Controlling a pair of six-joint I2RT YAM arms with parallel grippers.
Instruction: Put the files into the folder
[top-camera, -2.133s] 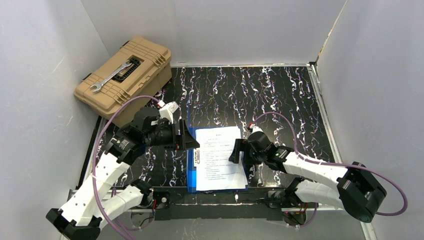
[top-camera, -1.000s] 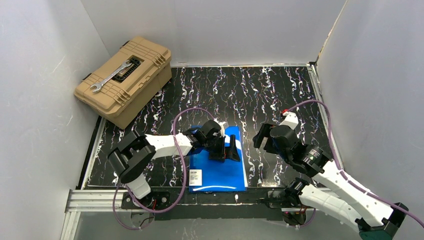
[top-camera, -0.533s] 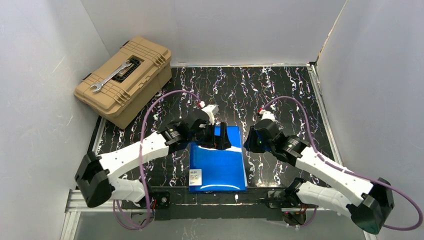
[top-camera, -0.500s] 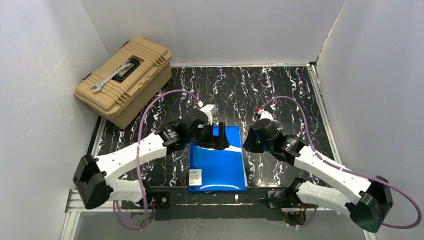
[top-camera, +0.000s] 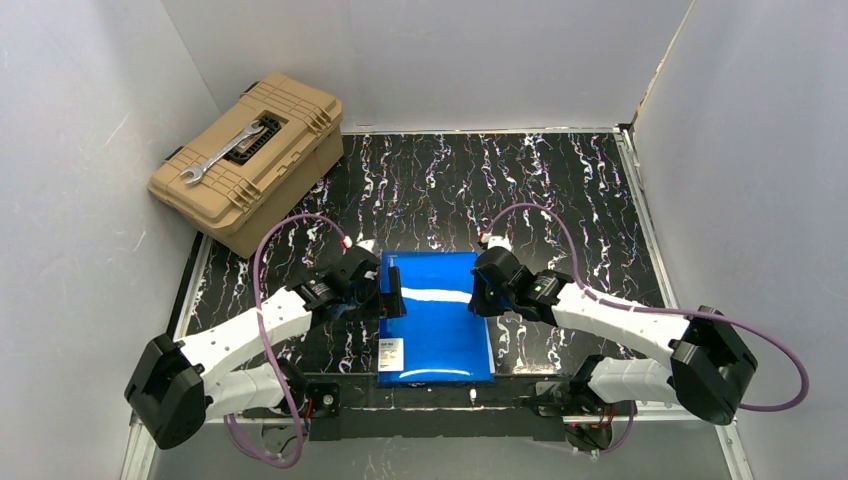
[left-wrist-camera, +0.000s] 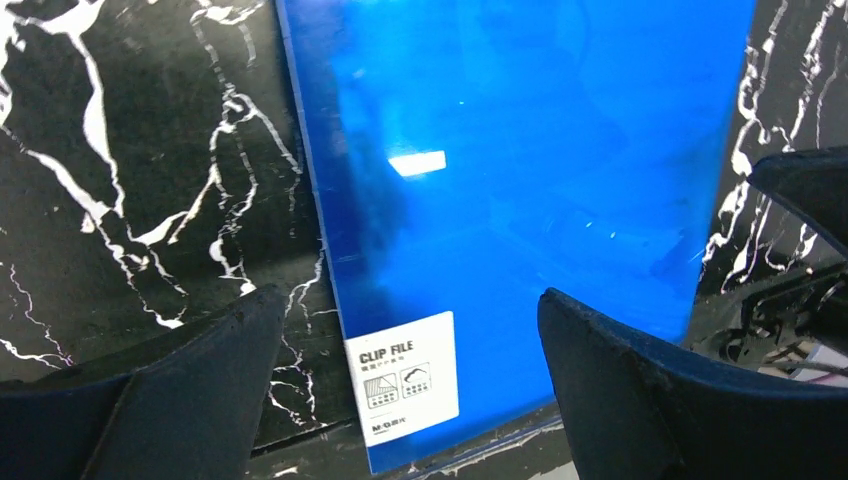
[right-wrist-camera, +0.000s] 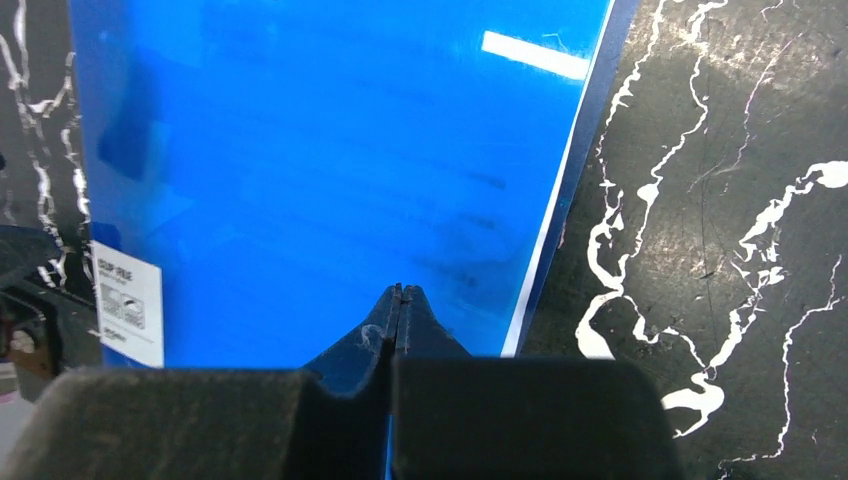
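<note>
The glossy bright-blue plastic folder (top-camera: 435, 315) lies closed at the near edge of the black marbled table (top-camera: 520, 190), its long axis pointing away from the bases. It is flanked equally closely by the wide-open left gripper (top-camera: 392, 292) and the empty, pinched-together right gripper (top-camera: 480, 292).

Reaching low and inward from both sides. Spread wide at left gripper (left-wrist-camera: 405, 310). Pinched fully together at right gripper (right-wrist-camera: 400, 292).
</note>
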